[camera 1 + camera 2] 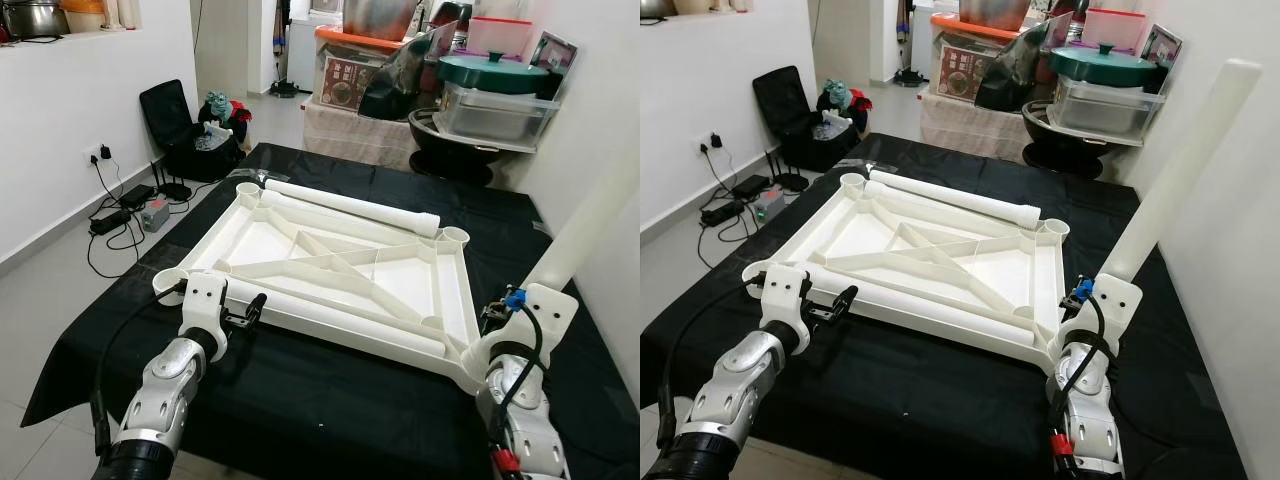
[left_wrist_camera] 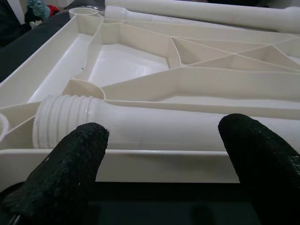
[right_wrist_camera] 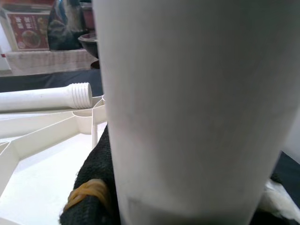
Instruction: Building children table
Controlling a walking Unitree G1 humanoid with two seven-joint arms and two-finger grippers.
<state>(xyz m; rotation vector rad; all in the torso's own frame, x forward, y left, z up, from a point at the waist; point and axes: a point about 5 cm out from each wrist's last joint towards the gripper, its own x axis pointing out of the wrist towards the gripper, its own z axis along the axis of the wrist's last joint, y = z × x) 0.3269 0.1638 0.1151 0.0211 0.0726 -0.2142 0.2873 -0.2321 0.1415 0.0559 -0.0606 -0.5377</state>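
While the right gripper (image 1: 1102, 290) clenched a leg (image 1: 1180, 170) at frame right, the left gripper (image 1: 240, 312) stood released. The leg should probably go down straight into the tabletop's (image 1: 330, 270) corner socket (image 1: 1060, 335).

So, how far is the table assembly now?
Early. The upside-down tabletop lies on the black cloth. The right gripper holds one leg up at a corner socket. Three legs lie unfitted; the left gripper, jaws open, faces the nearest one.

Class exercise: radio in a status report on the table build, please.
Right gripper shut on upright table leg at near-right corner. Left gripper open, before leg lying in tabletop. Two more legs on far edge.
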